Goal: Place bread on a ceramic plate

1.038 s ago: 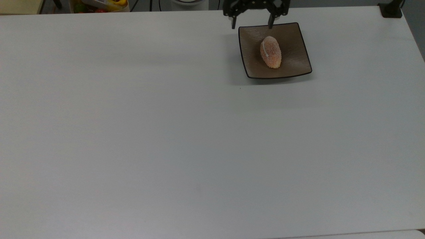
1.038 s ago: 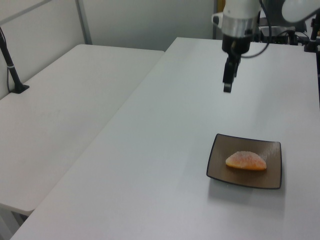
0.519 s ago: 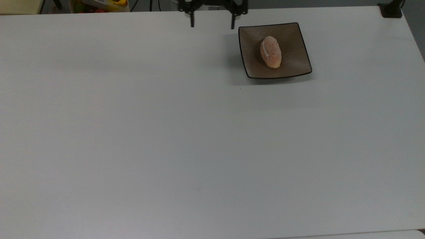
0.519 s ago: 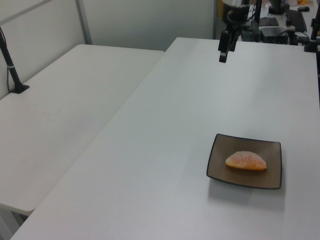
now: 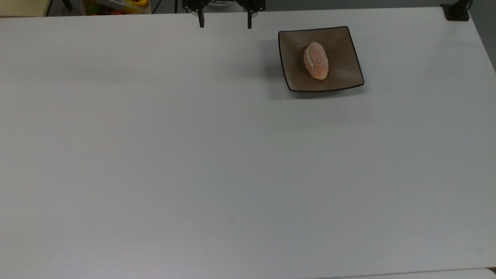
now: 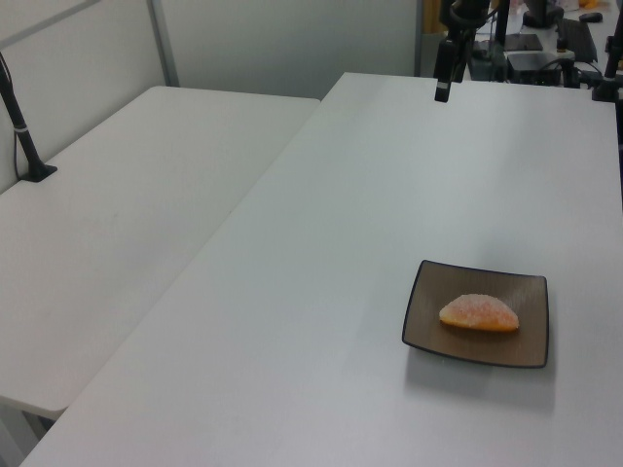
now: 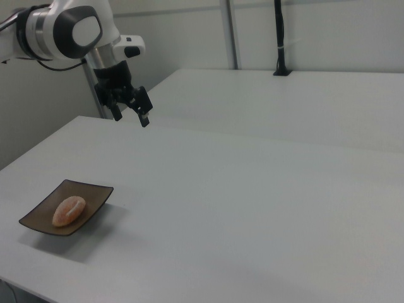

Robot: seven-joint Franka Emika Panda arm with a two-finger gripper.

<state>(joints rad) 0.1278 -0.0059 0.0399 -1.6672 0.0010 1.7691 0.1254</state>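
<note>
bread lying on the plate, gripper open and apart from it

while the gripper [image 5: 224, 21] hangs above the far edge of the white table [image 5: 193, 155], its two black fingers [image 5: 201, 21] stand wide apart and nothing is between them. in the right view the gripper [image 7: 130, 115] points down from the white arm [image 7: 69, 31], above the table surface and not touching it. in the left view the gripper [image 6: 443, 86] is seen from its side, as one thin dark bar near the far table edge.

well apart from the gripper, toward the top view's right, the ceramic plate [image 5: 341, 75] sits flat on the table. it is square, brown, with a thin dark rim and corners that turn up. the bread [image 5: 316, 61] lies in the middle of the plate, touching the dished centre. it is a small oval, orange-pink, with a speckled crust. in the top view its long axis runs almost up and down, leaning a little, so that the upper end goes toward the top view's left and the lower end toward the top view's right. a thin white stripe follows this axis on the upper left part. in the left view the bread [image 6: 478, 313] lies with its long axis left to right across the plate [image 6: 428, 336]. in the right view the bread [image 7: 68, 210] lies on the plate [image 7: 38, 224], near the right view's lower left.
</note>
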